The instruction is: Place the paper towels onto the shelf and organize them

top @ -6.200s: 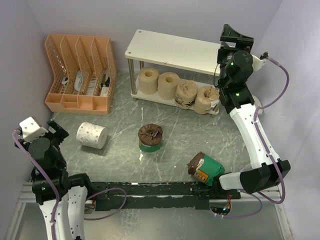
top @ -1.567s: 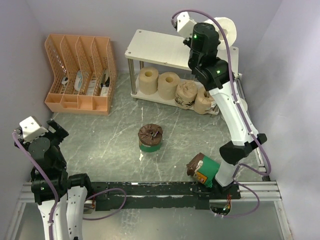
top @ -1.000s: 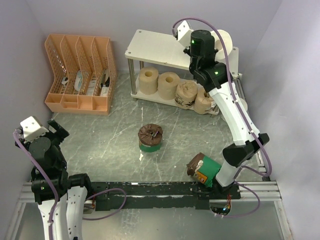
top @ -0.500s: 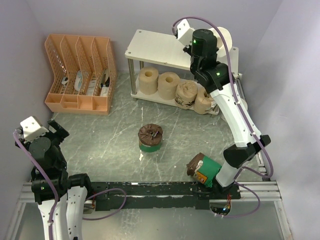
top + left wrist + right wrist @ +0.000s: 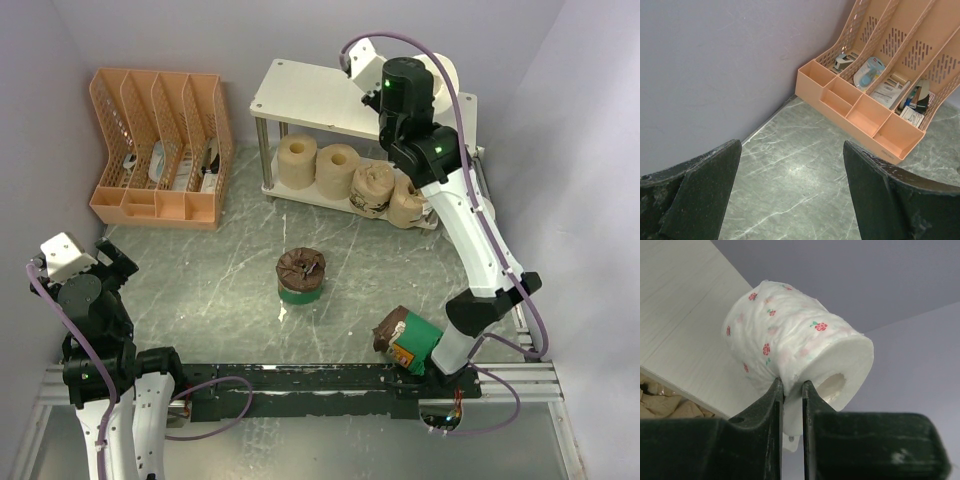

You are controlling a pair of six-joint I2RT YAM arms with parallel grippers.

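One flower-printed paper towel roll [image 5: 790,347] is pinched by its rim in the right claw [image 5: 792,386], at the shelf [image 5: 685,315] edge.

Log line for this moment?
right claw: shut on white flower-printed paper towel roll | roll at top board of cream two-tier shelf | left claw: open, empty

Two robot arms, left arm [image 5: 95,335] and right arm [image 5: 470,225], built of white plastic shells and rounded black joint housings; a thin purple cable [image 5: 46,298] trails along each; small green lights [image 5: 437,152] dot the right arm's joints; left fingers [image 5: 695,195] and right fingers [image 5: 765,410] are black, wedge-shaped, scuffed grey.
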